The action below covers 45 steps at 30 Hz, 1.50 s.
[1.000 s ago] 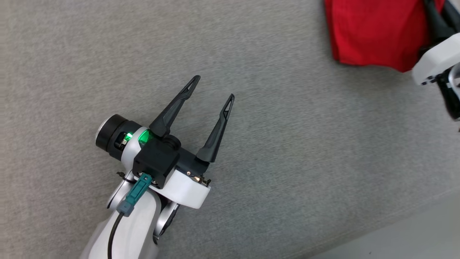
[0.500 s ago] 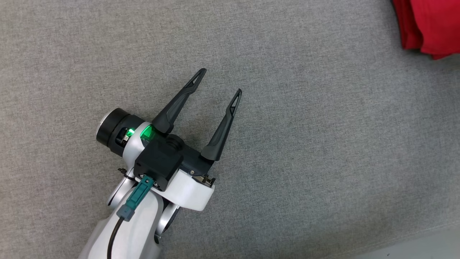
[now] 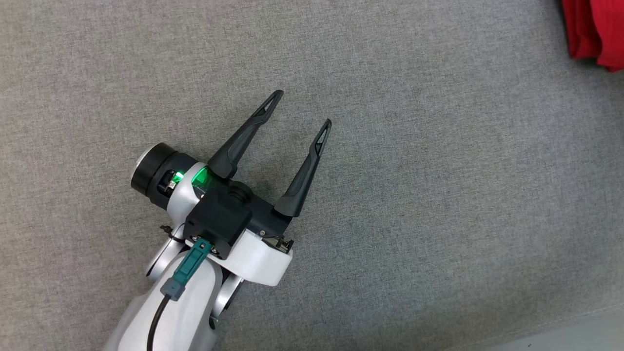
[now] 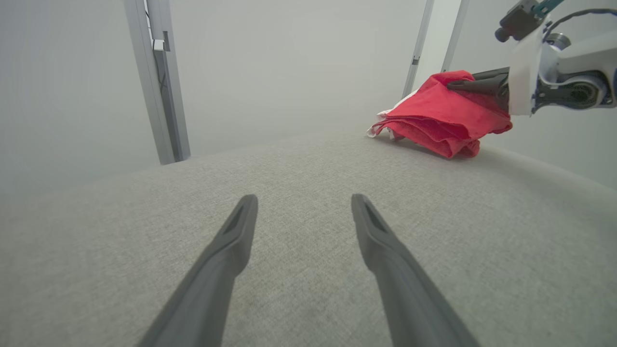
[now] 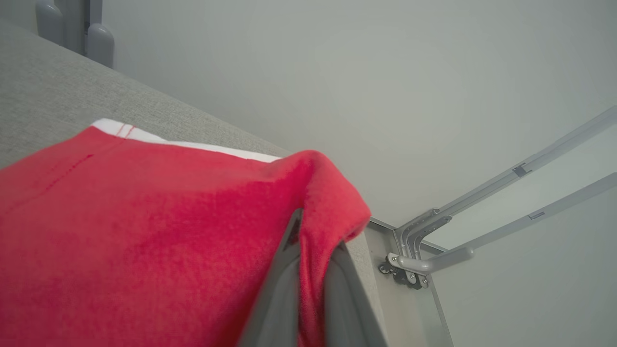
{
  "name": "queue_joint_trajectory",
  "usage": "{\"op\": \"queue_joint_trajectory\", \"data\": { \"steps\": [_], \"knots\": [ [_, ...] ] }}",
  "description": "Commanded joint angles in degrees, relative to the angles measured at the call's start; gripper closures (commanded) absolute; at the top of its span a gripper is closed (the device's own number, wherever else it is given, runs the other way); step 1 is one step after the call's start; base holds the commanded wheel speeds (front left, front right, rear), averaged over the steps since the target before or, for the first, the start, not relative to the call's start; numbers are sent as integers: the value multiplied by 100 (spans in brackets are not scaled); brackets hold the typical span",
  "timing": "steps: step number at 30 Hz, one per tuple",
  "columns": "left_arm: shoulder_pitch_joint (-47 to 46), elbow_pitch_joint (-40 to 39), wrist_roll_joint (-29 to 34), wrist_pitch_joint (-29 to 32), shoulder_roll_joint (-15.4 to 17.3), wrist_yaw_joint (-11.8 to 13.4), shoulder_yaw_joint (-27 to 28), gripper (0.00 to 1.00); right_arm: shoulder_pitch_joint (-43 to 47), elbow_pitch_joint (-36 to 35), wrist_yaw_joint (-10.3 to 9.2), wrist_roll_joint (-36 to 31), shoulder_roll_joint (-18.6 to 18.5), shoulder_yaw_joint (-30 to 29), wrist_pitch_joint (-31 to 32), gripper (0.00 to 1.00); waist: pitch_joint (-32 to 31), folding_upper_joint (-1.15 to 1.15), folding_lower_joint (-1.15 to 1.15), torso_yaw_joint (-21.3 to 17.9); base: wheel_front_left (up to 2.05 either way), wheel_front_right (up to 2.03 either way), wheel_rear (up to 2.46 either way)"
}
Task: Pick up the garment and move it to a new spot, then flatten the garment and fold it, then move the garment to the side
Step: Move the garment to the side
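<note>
Two arms share the grey bench, and just one is working. The right gripper has its fingers pressed together on a raised fold of the red garment, and the right wrist view shows the cloth pinched between them and draped over them. The garment sits at the far right of the bench, near a corner. It lies in stacked layers with a white edge peeking out beneath (it looks folded rather than crumpled). Its lower part rests on the bench while the pinched part is lifted. The left gripper hangs over bare bench, well apart from the garment, fingers spread wide and holding nothing.

Judging by the layered shape and the spot near the edge, this is likely the last step, moving the garment to the side. The next move calls for opening the right gripper to release the pinched fold. The fingers should then draw straight back, lest the cloth drag and undo the fold. The bench edge is close, so the garment could slip off.
</note>
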Motion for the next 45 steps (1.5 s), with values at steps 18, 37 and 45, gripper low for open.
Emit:
{"op": "queue_joint_trajectory", "data": {
  "steps": [18, 37, 45],
  "knots": [
    [-38, 231, -193, -165, -63, 161, -31, 0, 216, -486, -1, -1598, 769, -1737, -28, 0, -412, 0, 0, 77, 0, 0, 0],
    [539, 1202, -1467, -433, -345, 709, 772, 0, 2152, -1876, -2, -474, 2324, -1143, -28, 0, -1787, 0, 0, 621, 0, 0, 0],
    [783, 1540, -1684, -514, -370, 609, 1148, 0, 3166, -2448, -1, -398, 2554, -1444, -28, 0, -2392, 0, 0, 720, 0, 0, 0]
  ]
}}
